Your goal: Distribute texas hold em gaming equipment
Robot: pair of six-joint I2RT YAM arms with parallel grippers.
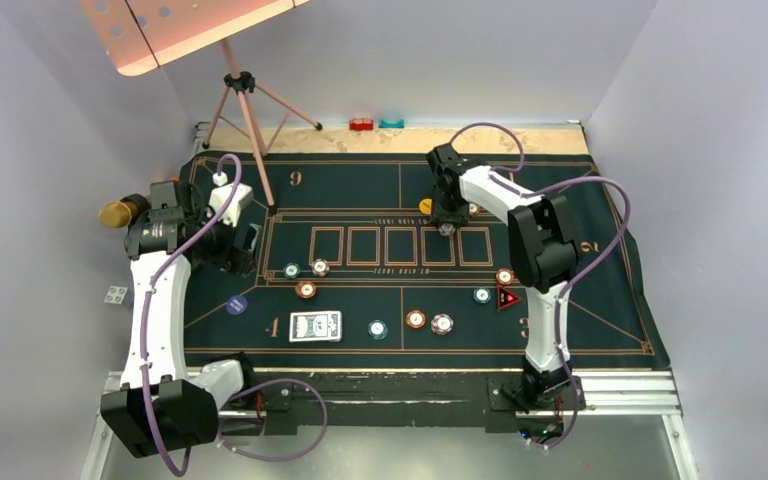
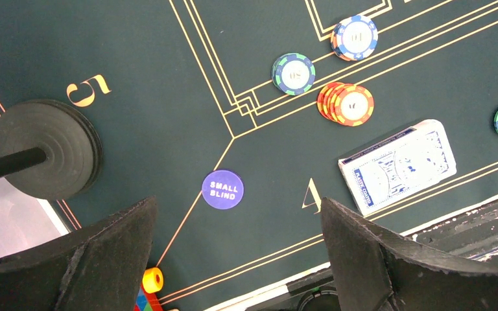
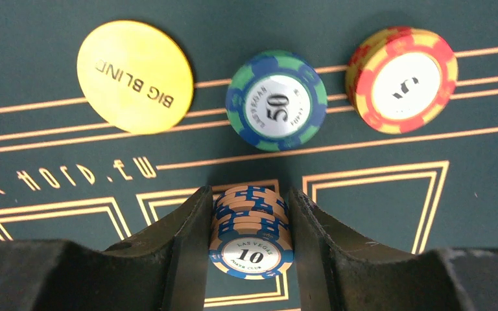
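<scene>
**Right jaws clamped on the "10" stack, left jaws wide apart**

My right jaws are closed on a stack of blue-and-tan chips, and the top face reads "LAS VEGAS 10 POKER CLUB". The stack sits over a gold card box on the green felt mat, toward the right end of the row of boxes. Just beyond it lie a yellow disc printed "BIG BLIND", a blue-green chip marked "50", and a red-and-yellow stack (its numeral I cannot make out). Mat lettering ending in "hold'em" runs upright in my right wrist view.

My left jaws stand wide apart, holding nothing, above the mat's left side. Below them lies a blue disc reading "SMALL BLIND", between the gold numerals "5" and "4". Near the "4" rests the deck of playing cards, blue-and-white back up; its print is too small to read. The red triangle marker lies on the mat by my right arm
</scene>
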